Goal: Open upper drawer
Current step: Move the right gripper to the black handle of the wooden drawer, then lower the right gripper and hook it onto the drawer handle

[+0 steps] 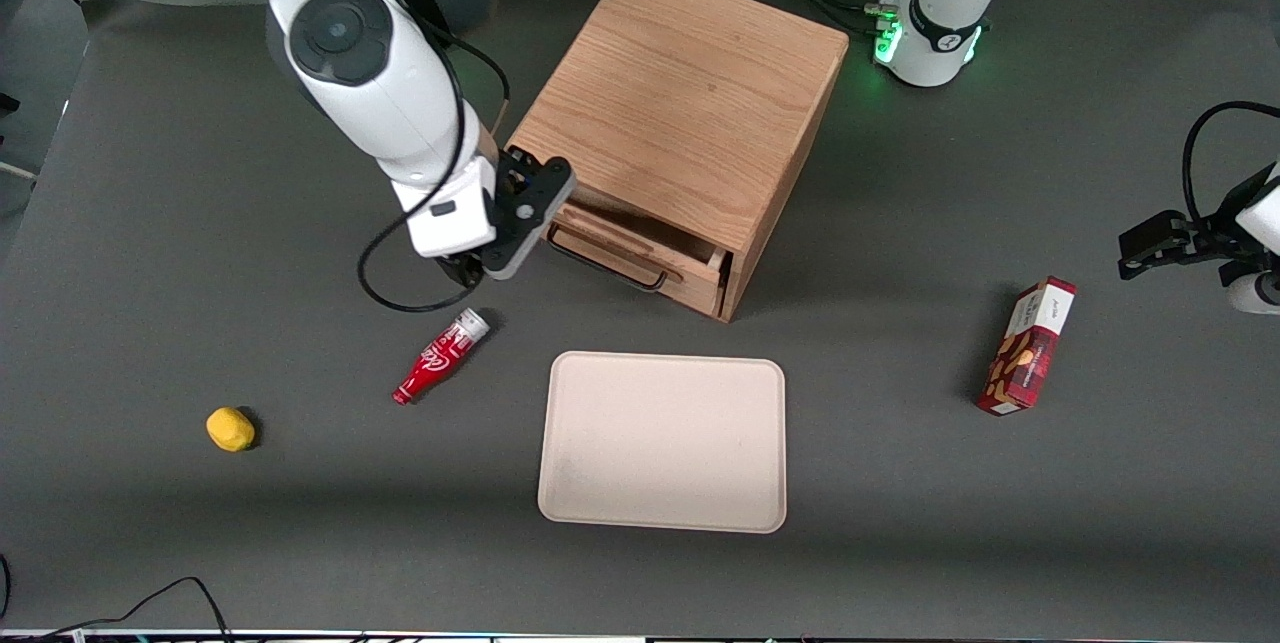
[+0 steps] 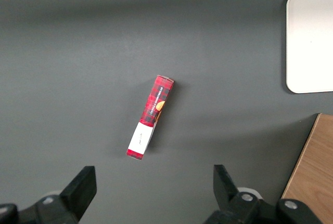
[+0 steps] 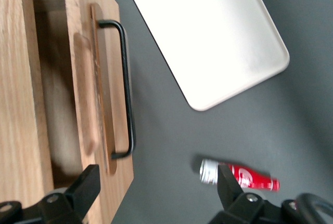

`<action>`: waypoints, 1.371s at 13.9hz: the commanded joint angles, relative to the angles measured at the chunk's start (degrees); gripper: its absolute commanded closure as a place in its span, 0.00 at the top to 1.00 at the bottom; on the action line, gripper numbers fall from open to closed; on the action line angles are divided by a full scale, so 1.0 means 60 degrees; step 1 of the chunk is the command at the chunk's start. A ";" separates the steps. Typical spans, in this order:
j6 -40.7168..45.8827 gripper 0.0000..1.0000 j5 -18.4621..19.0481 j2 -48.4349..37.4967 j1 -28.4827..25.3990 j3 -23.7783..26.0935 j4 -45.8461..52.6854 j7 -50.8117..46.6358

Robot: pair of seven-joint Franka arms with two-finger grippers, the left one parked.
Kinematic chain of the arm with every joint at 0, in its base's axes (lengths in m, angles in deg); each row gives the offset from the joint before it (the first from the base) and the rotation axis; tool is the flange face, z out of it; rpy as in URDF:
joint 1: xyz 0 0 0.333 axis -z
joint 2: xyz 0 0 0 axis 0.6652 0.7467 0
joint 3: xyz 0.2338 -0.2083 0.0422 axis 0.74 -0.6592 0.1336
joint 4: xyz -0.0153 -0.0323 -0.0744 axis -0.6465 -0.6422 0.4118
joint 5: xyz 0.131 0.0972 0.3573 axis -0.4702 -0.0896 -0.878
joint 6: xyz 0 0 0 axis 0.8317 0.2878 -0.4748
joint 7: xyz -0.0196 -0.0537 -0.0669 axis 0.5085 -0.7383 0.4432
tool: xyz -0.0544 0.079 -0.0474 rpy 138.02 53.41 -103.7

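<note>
Protruding upper drawer (image 1: 640, 248), gripper (image 1: 470, 268) beside, spread

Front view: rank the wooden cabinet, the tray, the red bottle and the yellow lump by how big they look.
1. Oak cabinet
2. Tray
3. Red bottle
4. Yellow lump
The gripper, fingers spread in the right wrist view, hangs above the bottle, beside the partly open upper drawer.

Claw (image 1: 470, 271) beside the upper drawer (image 1: 640, 248), above bottle (image 1: 440, 357).

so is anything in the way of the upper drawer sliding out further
Nothing visible. The upper drawer is partly out, with bare table before it; the tray lies nearer the camera. The gripper, jaws open, hangs beside the handle, above the bottle.
</note>
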 commanded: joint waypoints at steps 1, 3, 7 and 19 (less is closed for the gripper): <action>-0.0369 1.00 -0.0728 0.0605 0.0177 0.0123 0.0264 0.1259; -0.0573 1.00 -0.1785 0.0826 0.0280 0.0079 0.0249 0.1862; -0.0648 1.00 -0.1921 0.1294 0.0280 0.0108 0.0264 0.1995; -0.1511 1.00 -0.2360 0.2217 0.0251 0.0108 0.0293 0.2201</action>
